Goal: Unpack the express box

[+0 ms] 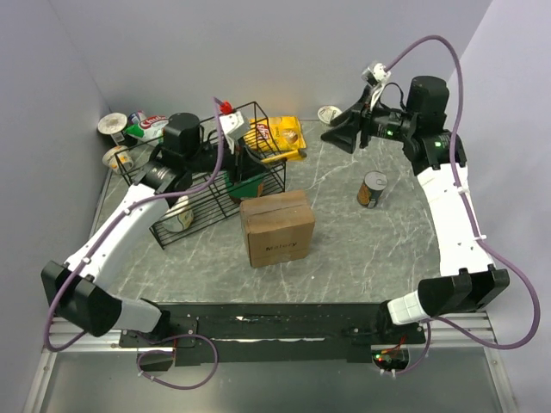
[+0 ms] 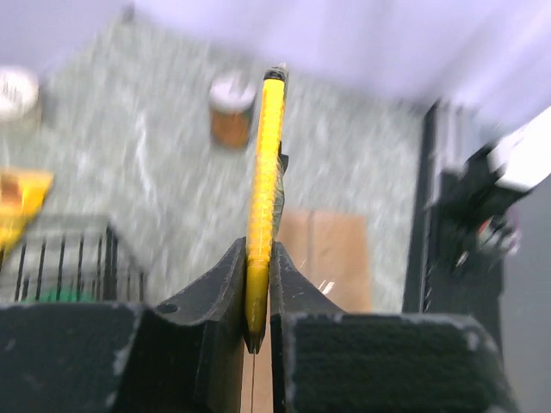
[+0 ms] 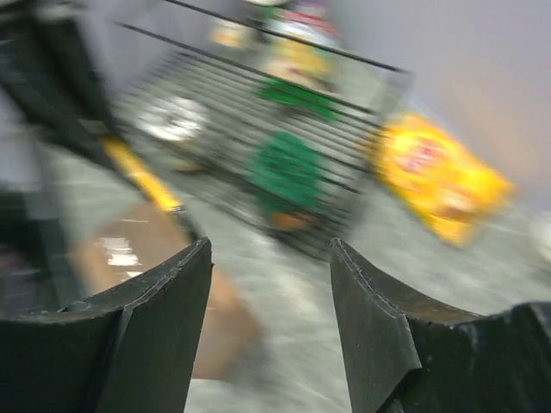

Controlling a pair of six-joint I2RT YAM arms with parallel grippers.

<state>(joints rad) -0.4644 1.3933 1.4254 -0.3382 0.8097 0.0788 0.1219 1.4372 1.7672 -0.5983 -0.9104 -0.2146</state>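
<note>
Left wrist view, left jaws clamped on yellow tool (image 2: pixel 263 198), right jaws apart, empty

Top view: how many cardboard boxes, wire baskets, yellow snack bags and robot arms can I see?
Cardboard box: 1
Wire basket: 1
Yellow snack bag: 1
Robot arms: 2, left arm and right arm
Total: 5

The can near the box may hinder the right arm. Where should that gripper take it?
Probably take the can across its round side wall, below the rim, coming down from above: it stands upright, nothing touches it, and the right gripper is open.
</note>
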